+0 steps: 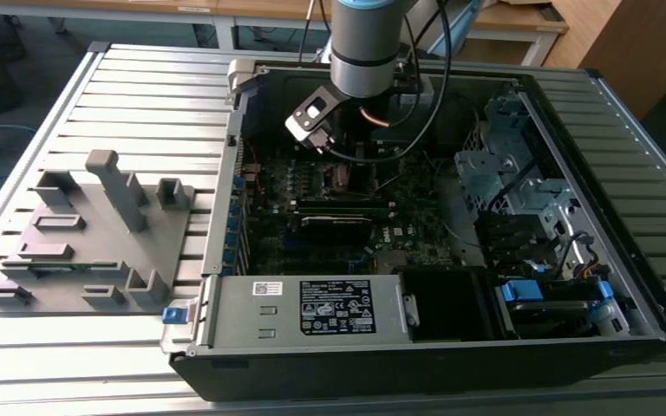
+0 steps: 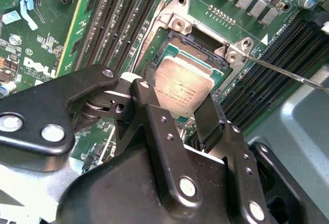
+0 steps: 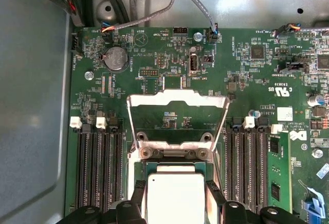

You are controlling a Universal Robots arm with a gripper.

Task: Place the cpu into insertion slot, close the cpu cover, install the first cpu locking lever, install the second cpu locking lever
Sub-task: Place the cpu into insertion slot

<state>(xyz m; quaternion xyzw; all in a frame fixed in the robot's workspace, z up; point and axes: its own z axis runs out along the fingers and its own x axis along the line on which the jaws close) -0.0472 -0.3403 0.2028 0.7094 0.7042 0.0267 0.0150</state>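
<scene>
Gripper (image 2: 177, 94) clamped on cpu (image 2: 183, 84) sides, directly over insertion slot (image 2: 198, 47); cpu cover (image 3: 177, 96) flipped open just beyond gripper.

Computer case (image 1: 426, 377) open above. Raised cpu cover (image 3: 177, 98) blocks one insertion slot (image 2: 198, 49) edge; memory slots (image 3: 97, 172) flank two sides; locking lever (image 2: 282, 71), apparently unlatched, juts alongside.

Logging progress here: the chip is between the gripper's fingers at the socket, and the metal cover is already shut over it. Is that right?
Not quite. The chip is between the gripper's fingers at the socket, but the metal cover stands open, swung back from the socket, as the first wrist view shows.
</scene>
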